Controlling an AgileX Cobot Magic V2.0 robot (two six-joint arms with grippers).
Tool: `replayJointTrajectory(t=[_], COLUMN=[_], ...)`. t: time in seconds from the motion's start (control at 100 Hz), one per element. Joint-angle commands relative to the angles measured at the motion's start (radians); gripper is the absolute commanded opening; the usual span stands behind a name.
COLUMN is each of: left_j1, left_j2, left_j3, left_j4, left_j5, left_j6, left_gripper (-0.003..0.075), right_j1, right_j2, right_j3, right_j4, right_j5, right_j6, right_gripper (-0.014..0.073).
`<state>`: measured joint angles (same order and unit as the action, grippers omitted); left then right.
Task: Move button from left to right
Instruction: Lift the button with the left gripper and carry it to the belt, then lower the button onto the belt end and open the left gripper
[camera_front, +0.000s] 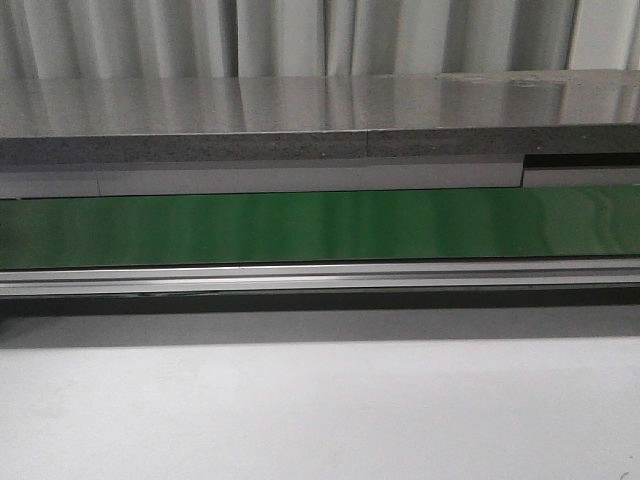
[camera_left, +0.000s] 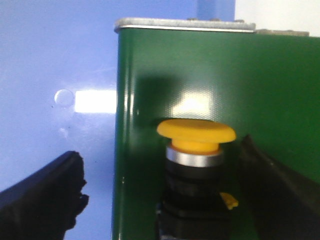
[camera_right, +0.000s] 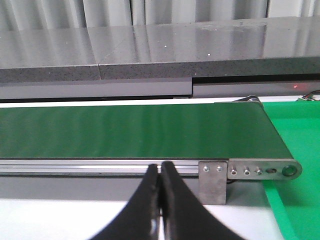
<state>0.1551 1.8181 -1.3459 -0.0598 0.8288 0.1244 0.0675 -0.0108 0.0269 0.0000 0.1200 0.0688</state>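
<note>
The button (camera_left: 196, 145) has a yellow mushroom cap, a silver ring and a black body. It stands on the green belt (camera_left: 200, 70) near the belt's end, in the left wrist view only. My left gripper (camera_left: 160, 155) is open, with the jaws wide apart. One dark finger (camera_left: 47, 192) is over the blue surface and the other finger (camera_left: 277, 187) is just beside the button; neither visibly touches it. My right gripper (camera_right: 160, 167) is shut and empty, in front of the conveyor's silver rail (camera_right: 75, 166). The front view shows neither gripper nor the button.
The green conveyor belt (camera_front: 320, 228) runs left to right across the front view, behind a silver rail (camera_front: 320, 278) and a white table (camera_front: 320, 410). A grey stone counter (camera_front: 300, 120) stands behind it. A bright green mat (camera_right: 295, 130) lies past the belt's end bracket (camera_right: 260, 171).
</note>
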Motion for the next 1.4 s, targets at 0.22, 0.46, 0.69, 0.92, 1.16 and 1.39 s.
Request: replayJointTrajectory(t=[0.22,0.46,0.69,0.92,1.16,1.39], left_j1=[-0.006,-0.006,-0.021,-0.136,-0.203,-0.203], left_j2=[-0.102,-0.209,-0.358,-0.559,-0.774,-1.007], left_j3=[-0.027,-0.019,0.077,0.248,0.424,0.631], left_j4=[-0.012,-0.026,-0.049,-0.050,-0.050,-0.049], left_j5=[-0.016,-0.041,-0.168,-0.346,-0.459,-0.599], left_j6=[0.002,0.002,0.017,0.020,0.020,0.020], left_gripper=[0.0659,0.0659,0.0659,0.0659,0.0659,0.0659], right_j1=[-0.001,-0.001,-0.001,-0.001,-0.001,-0.001], right_j2=[-0.022,-0.022,-0.022,-0.022,-0.022,-0.022], right_j3=[-0.014,-0.014,-0.014,-0.014,-0.014,-0.014], right_j4=[-0.011,-0.011,-0.011,-0.011,-0.011,-0.011], right_j5=[-0.083,-0.083,-0.083,-0.083,-0.083,-0.083], right_j6=[-0.002,-0.002,-0.002,-0.002,-0.002,-0.002], right_gripper=[-0.0068,-0.0068,-0.0068,-0.0068,-0.0068,-0.0068])
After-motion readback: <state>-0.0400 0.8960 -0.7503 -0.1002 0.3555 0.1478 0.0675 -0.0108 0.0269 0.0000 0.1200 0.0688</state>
